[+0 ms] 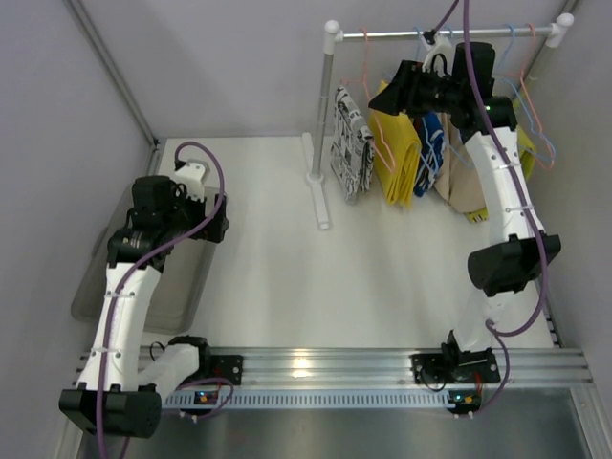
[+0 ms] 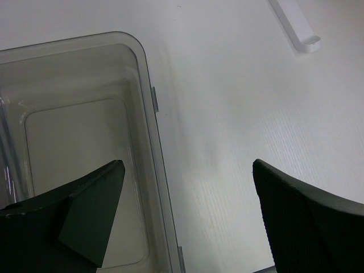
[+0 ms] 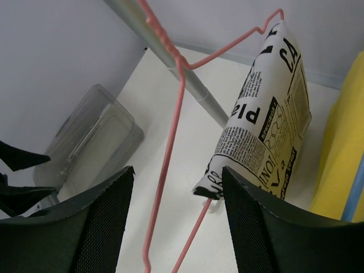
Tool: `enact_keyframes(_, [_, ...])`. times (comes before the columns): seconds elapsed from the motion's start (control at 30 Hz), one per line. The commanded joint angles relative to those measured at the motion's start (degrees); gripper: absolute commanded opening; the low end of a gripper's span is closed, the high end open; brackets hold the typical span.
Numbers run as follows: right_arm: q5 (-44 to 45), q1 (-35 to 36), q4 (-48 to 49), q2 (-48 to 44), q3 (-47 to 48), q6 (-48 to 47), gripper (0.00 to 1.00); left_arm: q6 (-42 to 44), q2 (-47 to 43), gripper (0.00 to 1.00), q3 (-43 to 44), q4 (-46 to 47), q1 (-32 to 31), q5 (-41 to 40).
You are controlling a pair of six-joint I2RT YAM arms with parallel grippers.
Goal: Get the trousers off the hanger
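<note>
Three trousers hang on wire hangers from the rack rail (image 1: 440,34): black-and-white print trousers (image 1: 352,143), bright yellow ones (image 1: 397,158), and blue patched ones (image 1: 432,143). My right gripper (image 1: 394,94) is raised at the rail, above the yellow pair and open. In the right wrist view the pink hanger (image 3: 170,142) passes between its spread fingers, and the print trousers (image 3: 267,125) hang just beyond the right fingertip (image 3: 239,187); the gripper (image 3: 177,176) holds nothing. The yellow cloth (image 3: 341,159) is at the right edge. My left gripper (image 1: 215,227) is open and empty over the bin's right rim (image 2: 149,102).
A clear plastic bin (image 1: 182,287) sits at the table's left, also visible in the right wrist view (image 3: 91,142). A beige cloth (image 1: 466,182) hangs right of the blue pair. The rack's white post (image 1: 325,105) and foot (image 1: 320,196) stand mid-table; the foot's end shows in the left wrist view (image 2: 296,25).
</note>
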Motion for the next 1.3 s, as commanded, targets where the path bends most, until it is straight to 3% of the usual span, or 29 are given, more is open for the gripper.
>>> enact_keyframes(0.0, [-0.92, 1.82, 4.6, 2.95, 2.57, 3.35, 0.62, 0.34, -1.16, 0.99, -1.22, 0.89, -0.09, -0.87])
enact_keyframes(0.27, [-6.55, 3.49, 9.0, 6.03, 1.51, 8.01, 0.51, -0.8, -0.46, 0.99, -1.04, 0.19, -0.09, -0.16])
enact_keyframes(0.57, [-8.39, 4.02, 9.97, 8.14, 1.07, 9.24, 0.24, -0.8, 0.33, 0.99, -1.83, 0.28, -0.09, -0.08])
enact_keyframes(0.87, [-11.29, 3.93, 11.55, 9.2, 0.46, 11.53, 0.15, -0.28, 1.39, 0.99, -1.13, 0.02, -0.09, 0.45])
enact_keyframes(0.93, [-12.0, 4.02, 12.08, 9.11, 0.37, 12.31, 0.0, -0.19, 1.48, 0.99, -1.22, -0.16, -0.09, 0.45])
enact_keyframes(1.07, [-13.93, 3.32, 15.23, 7.8, -0.68, 15.04, 0.0, -0.27, 1.74, 0.99, -1.4, 0.19, -0.09, 0.89])
enact_keyframes(1.27, [-16.57, 1.73, 27.79, 4.11, -2.62, 24.26, 0.0, -1.85, 1.83, 0.99, -0.61, 2.03, -0.09, 2.47])
